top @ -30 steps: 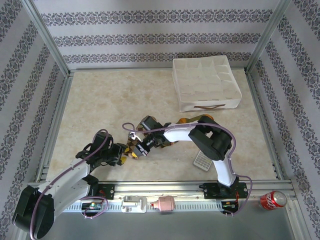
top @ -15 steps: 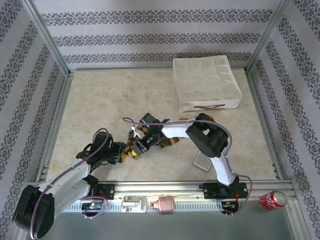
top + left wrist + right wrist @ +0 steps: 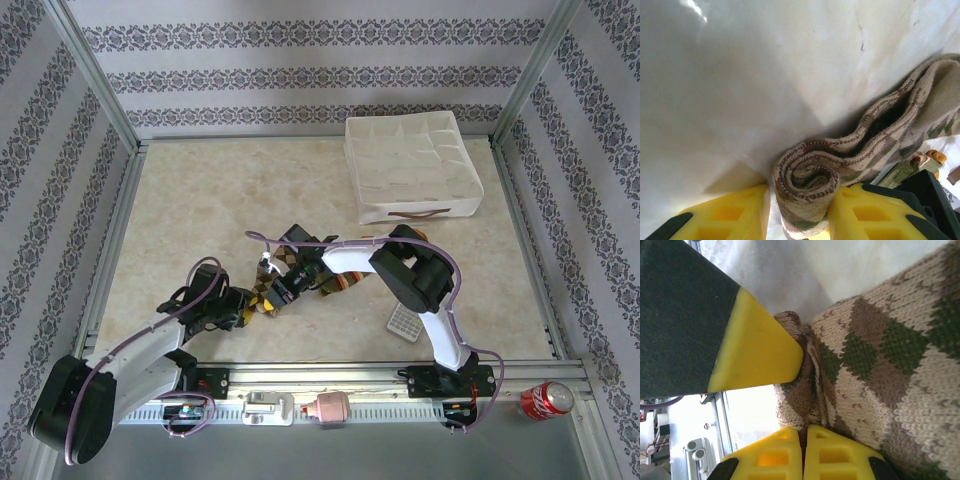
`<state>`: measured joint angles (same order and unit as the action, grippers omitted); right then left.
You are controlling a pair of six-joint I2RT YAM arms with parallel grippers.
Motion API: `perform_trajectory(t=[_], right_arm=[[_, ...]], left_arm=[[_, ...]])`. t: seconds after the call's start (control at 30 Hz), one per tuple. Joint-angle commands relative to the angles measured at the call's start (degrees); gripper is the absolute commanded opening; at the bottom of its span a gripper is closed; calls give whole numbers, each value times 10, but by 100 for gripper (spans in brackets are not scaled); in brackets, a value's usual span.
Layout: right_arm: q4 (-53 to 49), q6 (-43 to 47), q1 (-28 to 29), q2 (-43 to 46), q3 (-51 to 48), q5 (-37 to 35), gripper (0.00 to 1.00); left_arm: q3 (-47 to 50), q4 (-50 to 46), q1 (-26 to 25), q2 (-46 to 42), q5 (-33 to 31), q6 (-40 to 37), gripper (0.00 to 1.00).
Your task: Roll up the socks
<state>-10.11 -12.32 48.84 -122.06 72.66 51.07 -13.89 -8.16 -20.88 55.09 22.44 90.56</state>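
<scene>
While both arms huddle near the front of the table (image 3: 200,200), the white organizer box (image 3: 412,165) sits at the far right, and from up top I can just make out its pale dividers. The socks (image 3: 300,278) lie between the arms, mostly buried under them. On the left wrist cam, the argyle sock (image 3: 805,175) has its end wound into a tight spiral. The left fingers (image 3: 801,195) are partly open around it. One touches the roll and the other is just beside it, so I can't tell if it's really gripped. The right fingers (image 3: 803,432) are pressed together, tips against the argyle knit. The green-and-orange sock (image 3: 905,170) peeks out behind, mostly cut off.
</scene>
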Motion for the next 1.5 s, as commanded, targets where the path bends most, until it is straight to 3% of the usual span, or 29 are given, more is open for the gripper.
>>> perform_trajectory(t=[0.0, 0.07, 0.2, 0.27, 0.4, 0.53, 0.57, 0.77, 0.93, 1.2, 1.47], right_arm=[[-66, -3, -9, -51, -18, -92, 0], [-66, -1, -9, -51, -19, -91, 0], [-61, 18, -8, -41, -24, -98, 0], [-47, 39, -4, -20, -35, -109, 0], [68, 96, 14, 100, -119, -167, 22], [237, 228, 83, 272, -270, -340, 49], [246, 254, 101, 291, -285, -379, 51], [254, 392, 219, 270, -289, -594, 50], [285, 471, 260, 199, -250, -692, 48], [302, 505, 269, 150, -213, -735, 40], [267, 463, 263, 119, -196, -718, 18]], left_arm=[[0, 27, 7, 34, -12, -17, 34], [-5, 35, 7, 61, -8, -23, 32], [-23, 9, 7, 103, 6, -24, 2], [-42, -46, 7, 103, 5, -30, 0], [-66, -138, 7, 94, 10, -25, 0], [-81, -186, 6, 93, 13, -17, 0], [-84, -192, 7, 93, 12, -16, 0], [-100, -208, 8, 101, 13, -12, 0], [-110, -209, 7, 113, 14, -16, 0], [-110, -209, 8, 112, 15, -18, 0], [-108, -204, 8, 109, 17, -18, 0]])
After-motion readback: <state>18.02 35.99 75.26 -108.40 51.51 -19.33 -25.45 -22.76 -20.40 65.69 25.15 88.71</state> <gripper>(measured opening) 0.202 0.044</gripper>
